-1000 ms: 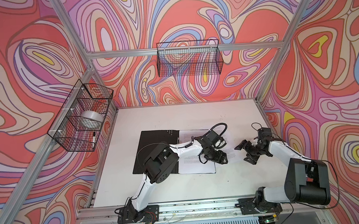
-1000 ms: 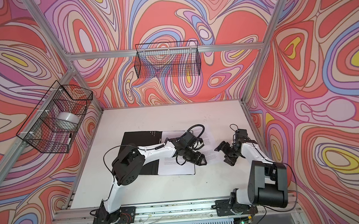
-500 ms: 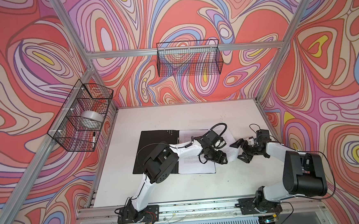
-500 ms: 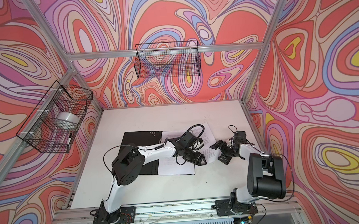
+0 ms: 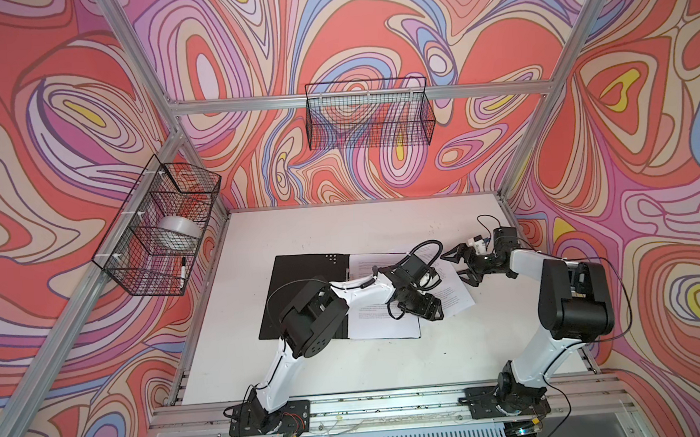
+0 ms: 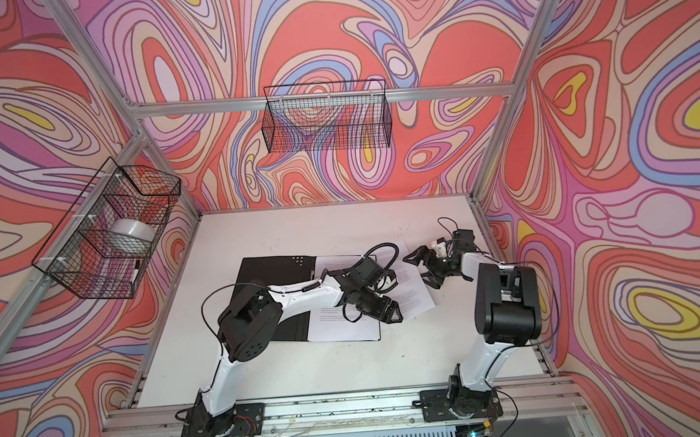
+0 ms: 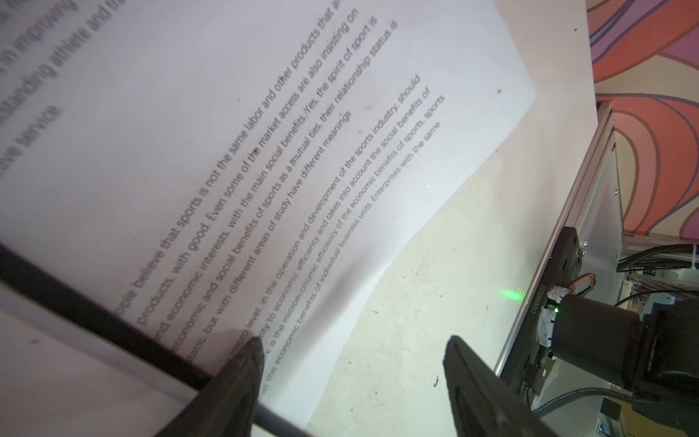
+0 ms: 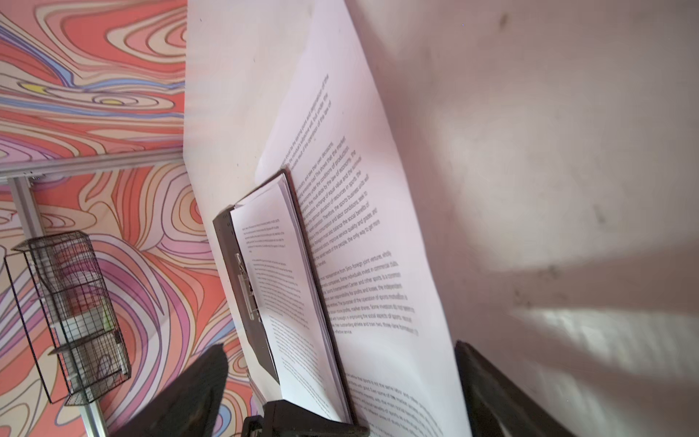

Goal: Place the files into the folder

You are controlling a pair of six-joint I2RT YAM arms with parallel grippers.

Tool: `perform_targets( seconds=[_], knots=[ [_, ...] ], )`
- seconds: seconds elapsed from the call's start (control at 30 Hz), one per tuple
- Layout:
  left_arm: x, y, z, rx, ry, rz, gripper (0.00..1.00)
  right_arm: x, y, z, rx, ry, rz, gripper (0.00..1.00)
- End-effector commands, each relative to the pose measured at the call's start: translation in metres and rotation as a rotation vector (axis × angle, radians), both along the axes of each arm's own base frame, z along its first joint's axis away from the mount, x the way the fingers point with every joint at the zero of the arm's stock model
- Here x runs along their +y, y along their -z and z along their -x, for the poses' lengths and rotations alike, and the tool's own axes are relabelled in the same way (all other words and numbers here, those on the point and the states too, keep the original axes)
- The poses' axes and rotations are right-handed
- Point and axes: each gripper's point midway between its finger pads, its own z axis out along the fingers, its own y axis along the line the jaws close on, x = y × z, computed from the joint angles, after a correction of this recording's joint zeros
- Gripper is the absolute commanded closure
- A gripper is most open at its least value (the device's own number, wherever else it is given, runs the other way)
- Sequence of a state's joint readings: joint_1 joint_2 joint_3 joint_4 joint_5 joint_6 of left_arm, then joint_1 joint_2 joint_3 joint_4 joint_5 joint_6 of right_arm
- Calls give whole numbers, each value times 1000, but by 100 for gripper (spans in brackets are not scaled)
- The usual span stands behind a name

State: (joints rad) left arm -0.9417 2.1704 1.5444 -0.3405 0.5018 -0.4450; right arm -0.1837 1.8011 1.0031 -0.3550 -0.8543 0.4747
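The folder (image 5: pixel 298 285) (image 6: pixel 268 278) lies open and flat on the white table, black inside up. A stack of files (image 5: pixel 382 328) lies on its right half. Loose files (image 5: pixel 455 294) (image 7: pixel 264 132) (image 8: pixel 378 189) lie skewed, overhanging the folder's right edge onto the table. My left gripper (image 5: pixel 430 295) (image 7: pixel 351 340) is open, low over the loose sheet's edge: one finger above paper and the folder's rim, the other above bare table. Just right of the loose sheets, my right gripper (image 5: pixel 460 266) (image 8: pixel 340 346) is open wide and holds nothing.
A wire basket (image 5: pixel 161 231) holding a tape roll (image 5: pixel 176 234) hangs on the left wall. Another wire basket (image 5: pixel 369 114) hangs on the back wall. An aluminium rail (image 5: pixel 351 402) with both arm bases runs along the table's front edge.
My right gripper has moved left and toward the back, up to the loose sheets' right edge, and has opened slightly wider. The left arm has not moved, but the loose sheets have shifted slightly.
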Motion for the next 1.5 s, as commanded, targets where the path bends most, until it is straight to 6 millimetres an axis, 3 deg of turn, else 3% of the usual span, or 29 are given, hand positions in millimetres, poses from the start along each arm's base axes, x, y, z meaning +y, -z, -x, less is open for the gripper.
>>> perform_targets(
  seconds=[0.0,0.27,0.6,0.73,0.8,0.93,1.07,1.17,1.23,1.33,1.47],
  knots=[
    [52,61,30,140,-13,-251,24,18,5,3,14,-89,-35,7],
    [51,59,30,140,-15,-240,24,13,11,-19,8,-98,21,24],
    [46,48,22,127,-25,-217,24,12,31,-23,35,-167,98,78],
    [42,38,15,130,-36,-190,24,12,32,-23,37,-153,92,97],
    [36,27,8,117,-36,-172,24,12,29,-24,30,-145,85,100],
    [8,-25,-8,82,-24,-52,21,6,15,-28,-2,-105,132,100],
    [-13,-108,-20,-17,-19,125,16,-14,-10,-30,-42,-31,248,100],
    [-13,-166,-24,-110,-32,267,8,-26,-23,-28,-48,8,314,100],
    [-2,-195,-27,-160,-59,329,0,-34,-46,-27,-87,41,364,100],
    [31,-223,-39,-241,-149,386,0,-39,-70,-24,-121,69,403,100],
    [102,-230,-50,-395,-287,351,0,-36,-106,-17,-174,89,405,100]
  ],
)
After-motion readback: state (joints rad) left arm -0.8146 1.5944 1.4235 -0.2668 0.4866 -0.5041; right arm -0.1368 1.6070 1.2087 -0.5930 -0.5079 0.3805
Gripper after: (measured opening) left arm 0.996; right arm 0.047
